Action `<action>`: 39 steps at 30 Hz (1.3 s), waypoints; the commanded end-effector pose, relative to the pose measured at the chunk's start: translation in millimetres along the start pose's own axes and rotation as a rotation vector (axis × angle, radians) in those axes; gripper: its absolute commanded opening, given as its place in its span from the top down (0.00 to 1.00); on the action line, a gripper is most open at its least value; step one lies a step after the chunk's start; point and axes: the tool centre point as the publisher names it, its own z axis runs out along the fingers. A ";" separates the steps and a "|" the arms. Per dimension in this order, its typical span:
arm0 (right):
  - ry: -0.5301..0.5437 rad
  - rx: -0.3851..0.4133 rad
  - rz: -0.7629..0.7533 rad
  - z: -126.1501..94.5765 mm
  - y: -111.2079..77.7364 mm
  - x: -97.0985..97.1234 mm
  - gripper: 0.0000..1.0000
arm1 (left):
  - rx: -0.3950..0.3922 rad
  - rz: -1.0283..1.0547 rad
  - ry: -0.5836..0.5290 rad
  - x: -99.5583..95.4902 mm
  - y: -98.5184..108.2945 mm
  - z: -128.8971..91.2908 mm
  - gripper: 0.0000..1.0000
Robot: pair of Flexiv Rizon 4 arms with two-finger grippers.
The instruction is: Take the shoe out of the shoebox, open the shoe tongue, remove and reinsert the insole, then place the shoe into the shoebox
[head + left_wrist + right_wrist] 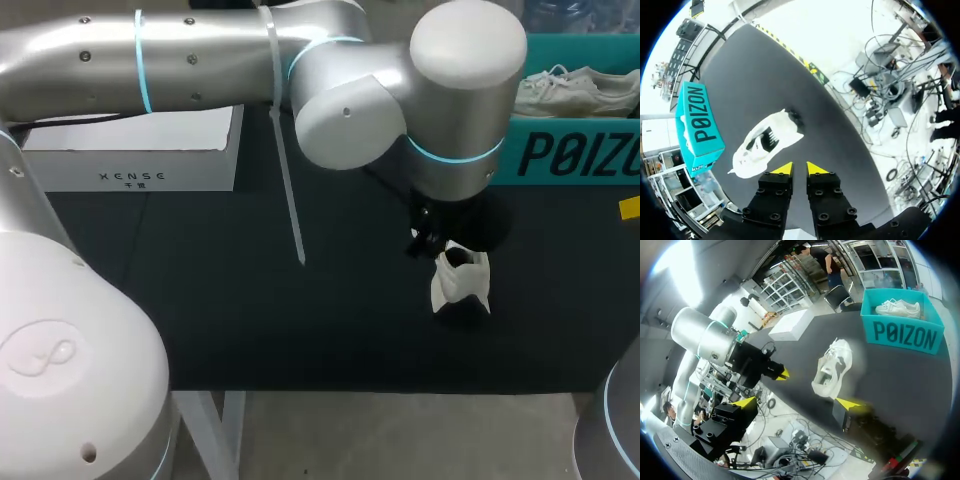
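Head view: left arm perhaps half-hides shoe.

A white box (flat, lettered on its side) sits far left on the black table.

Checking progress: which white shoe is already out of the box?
The shoe on the black table ahead of the left gripper; the other shoe lies inside the teal shoebox.
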 end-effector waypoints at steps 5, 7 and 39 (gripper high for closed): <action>-0.013 -0.016 0.000 -3.0 -9.9 6.4 0.00 | 0.007 0.002 0.003 -1.0 3.9 -1.8 0.00; -0.013 -0.016 0.000 -3.0 -9.9 6.4 0.00 | 0.007 0.002 0.003 -1.0 3.9 -1.8 0.00; -0.013 -0.016 0.000 -3.0 -9.9 6.4 0.00 | 0.035 -0.739 0.173 -6.4 -51.0 54.3 0.00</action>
